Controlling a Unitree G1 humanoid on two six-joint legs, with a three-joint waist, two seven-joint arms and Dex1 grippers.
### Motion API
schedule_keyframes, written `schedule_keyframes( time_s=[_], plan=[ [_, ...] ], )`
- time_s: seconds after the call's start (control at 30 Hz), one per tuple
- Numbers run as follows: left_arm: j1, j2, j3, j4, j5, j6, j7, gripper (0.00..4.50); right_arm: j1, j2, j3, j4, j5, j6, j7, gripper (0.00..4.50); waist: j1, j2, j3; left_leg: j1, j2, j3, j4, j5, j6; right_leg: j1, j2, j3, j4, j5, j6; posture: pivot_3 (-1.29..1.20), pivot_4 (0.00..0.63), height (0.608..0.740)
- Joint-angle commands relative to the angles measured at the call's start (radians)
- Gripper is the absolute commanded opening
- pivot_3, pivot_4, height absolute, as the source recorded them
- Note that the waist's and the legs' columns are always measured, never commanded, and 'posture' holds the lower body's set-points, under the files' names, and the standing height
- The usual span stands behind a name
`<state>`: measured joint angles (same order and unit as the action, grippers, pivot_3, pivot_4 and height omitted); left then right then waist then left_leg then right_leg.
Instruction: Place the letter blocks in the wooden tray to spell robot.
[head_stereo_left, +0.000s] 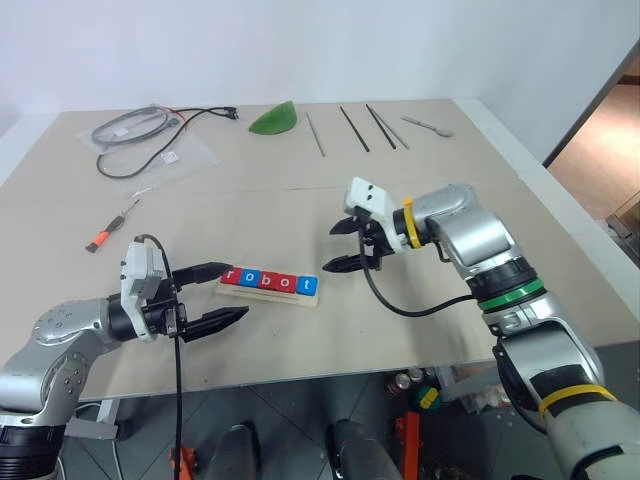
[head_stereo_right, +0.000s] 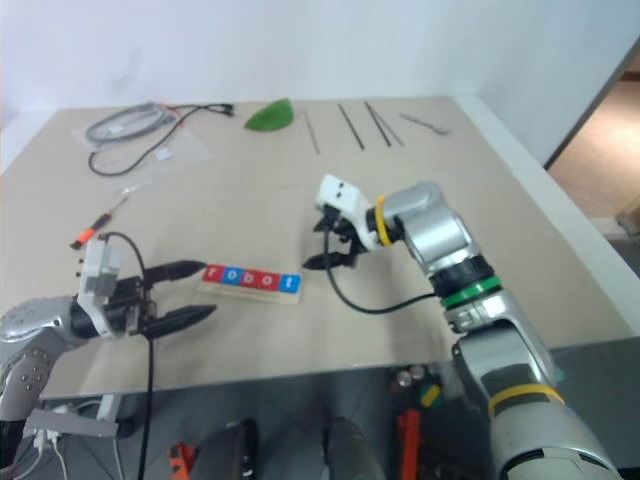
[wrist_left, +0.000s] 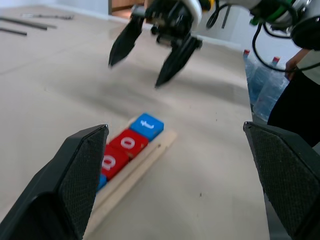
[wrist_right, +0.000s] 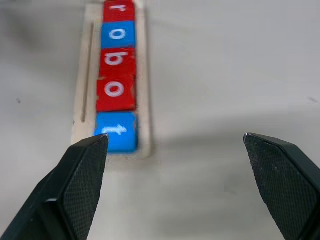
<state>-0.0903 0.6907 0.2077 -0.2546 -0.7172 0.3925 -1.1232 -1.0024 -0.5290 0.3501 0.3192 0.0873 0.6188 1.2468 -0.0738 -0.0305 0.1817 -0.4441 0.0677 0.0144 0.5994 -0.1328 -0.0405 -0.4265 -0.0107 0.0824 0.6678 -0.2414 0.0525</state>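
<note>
Your left gripper (head_stereo_left: 215, 294) is spread wide and empty, just left of the long pale wooden tray (head_stereo_left: 311, 298). The five small square letter blocks (head_stereo_left: 268, 281), red r, blue o, red b, red o, blue t, sit in it in a row, so "robot" looks done. Your right gripper (head_stereo_left: 345, 246) is spread too, empty, off the t end. Risk: either fingertip drifts in, nudges the tray, blocks shift.

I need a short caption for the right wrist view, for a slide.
Open right gripper above the wooden tray, where five letter blocks spell "robot".
</note>
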Motion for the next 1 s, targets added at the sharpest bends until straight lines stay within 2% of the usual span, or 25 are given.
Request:
schedule_keyframes(
  time_s=[0.03,0.2,0.43,1.0],
  plan=[
    [-0.007,0.017,0.03,-0.015,-0.011,-0.006,-0.006,4.5,0.036,-0.003,-0.023,-0.073,0.021,0.005,-0.009,4.22,0.0,0.0,0.0,0.0,0.0,0.0,0.0,0.0,0.0,0.0,0.0,0.0,0.0,0.0,0.0,0.0,0.15,0.74],
    [-0.021,0.017,0.017,-0.014,-0.006,-0.002,-0.007,4.5,0.098,0.009,-0.025,-0.169,0.048,0.047,-0.025,2.65,0.0,0.0,0.0,0.0,0.0,0.0,0.0,0.0,0.0,0.0,0.0,0.0,0.0,0.0,0.0,0.0,0.15,0.74],
    [-0.03,0.018,0.015,-0.009,-0.006,0.001,-0.012,4.5,0.162,0.001,-0.001,-0.258,0.067,0.079,-0.023,0.11,0.0,0.0,0.0,0.0,0.0,0.0,0.0,0.0,0.0,0.0,0.0,0.0,0.0,0.0,0.0,0.0,0.15,0.74],
    [-0.018,0.018,0.026,-0.023,-0.011,0.007,0.0,4.5,0.146,0.039,0.057,-0.169,0.014,0.04,-0.069,0.04,0.0,0.0,0.0,0.0,0.0,0.0,0.0,0.0,0.0,0.0,0.0,0.0,0.0,0.0,0.0,0.0,0.15,0.74]
  ],
)
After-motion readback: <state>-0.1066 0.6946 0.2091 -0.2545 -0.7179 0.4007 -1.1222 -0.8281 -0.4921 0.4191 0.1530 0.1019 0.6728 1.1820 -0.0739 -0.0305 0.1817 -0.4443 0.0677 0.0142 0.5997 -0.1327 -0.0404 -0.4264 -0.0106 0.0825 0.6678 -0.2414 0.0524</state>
